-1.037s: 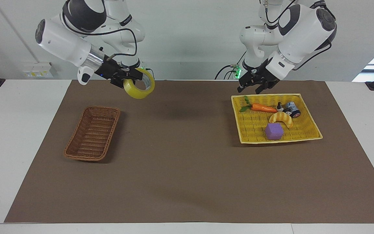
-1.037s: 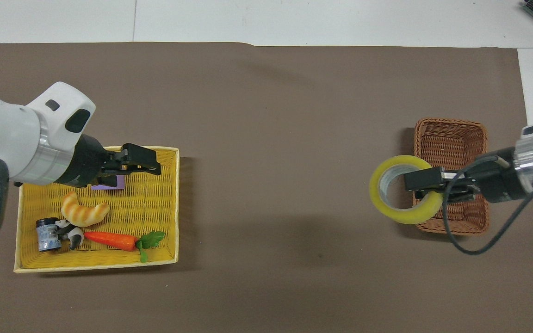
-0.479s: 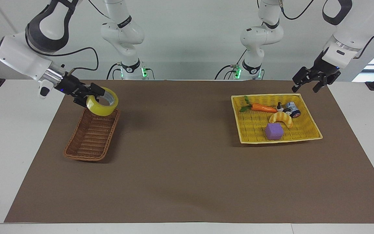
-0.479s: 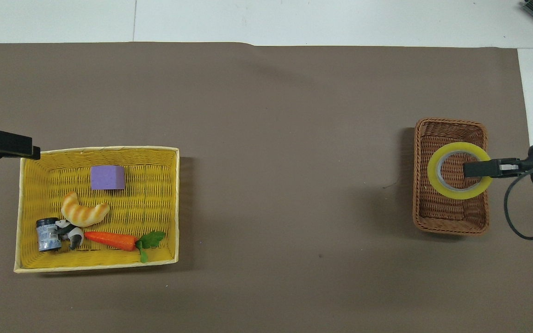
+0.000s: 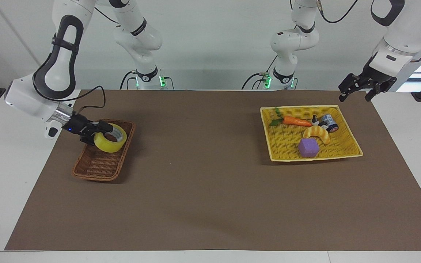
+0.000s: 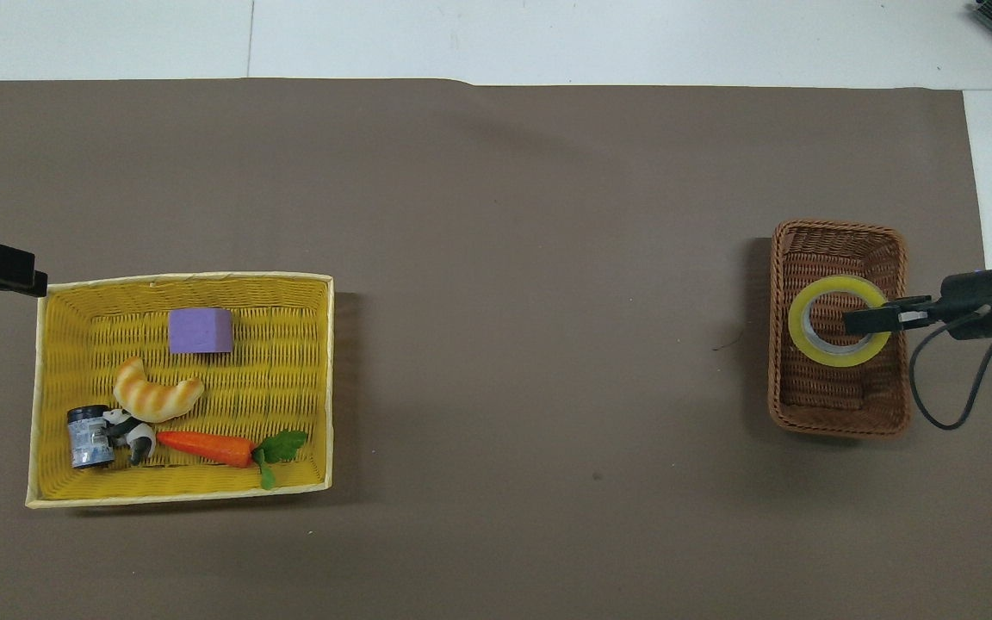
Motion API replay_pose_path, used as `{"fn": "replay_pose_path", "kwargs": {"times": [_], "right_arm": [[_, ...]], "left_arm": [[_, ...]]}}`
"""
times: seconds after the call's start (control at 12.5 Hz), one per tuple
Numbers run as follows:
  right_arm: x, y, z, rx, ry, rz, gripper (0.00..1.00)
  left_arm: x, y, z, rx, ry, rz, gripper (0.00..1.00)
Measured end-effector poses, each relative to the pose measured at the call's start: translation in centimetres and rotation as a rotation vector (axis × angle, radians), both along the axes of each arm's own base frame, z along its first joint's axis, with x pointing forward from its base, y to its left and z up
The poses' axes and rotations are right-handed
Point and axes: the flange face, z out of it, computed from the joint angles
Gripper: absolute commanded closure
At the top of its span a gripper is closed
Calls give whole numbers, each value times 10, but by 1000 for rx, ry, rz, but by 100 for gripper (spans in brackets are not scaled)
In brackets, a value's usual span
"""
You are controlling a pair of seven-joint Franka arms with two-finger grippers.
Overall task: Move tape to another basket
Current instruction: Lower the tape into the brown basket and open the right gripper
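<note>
Right tool (image 5: 99, 132) is above the brown wicker basket (image 5: 102, 164) at the right arm's end of the worktop (image 5: 203, 190). It is clamped on the wall of the tape (image 5: 110, 137), one finger inside the core and one outside. The tape is held tilted above the basket. In the overhead view the tape (image 6: 839, 320) is over the basket (image 6: 839, 405) with the tool (image 6: 871, 320) reaching across the rim.

Middle of the brown mat (image 5: 203, 157): bare.

Yellow tray (image 5: 287, 155) at the left arm's end holds a carrot (image 5: 296, 121), a croissant (image 5: 317, 133), a purple block (image 5: 308, 147) and a small jar (image 5: 329, 121).

Left tool (image 5: 356, 89) hangs in the air over the mat's corner beside the tray, fingers spread, gripping nothing. That arm waits.
</note>
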Motion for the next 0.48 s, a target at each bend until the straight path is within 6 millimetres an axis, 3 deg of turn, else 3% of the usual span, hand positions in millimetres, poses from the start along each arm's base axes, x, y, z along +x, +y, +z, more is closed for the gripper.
{"fn": "replay_pose_path", "kwargs": {"times": [0.16, 0.48], "right_arm": [[-5, -18, -19, 8, -15, 27, 100], [-3, -15, -25, 0, -18, 44, 96]], "left_arm": [[0, 1, -1, 5, 6, 0, 0], [-2, 2, -4, 10, 22, 0, 0]]}}
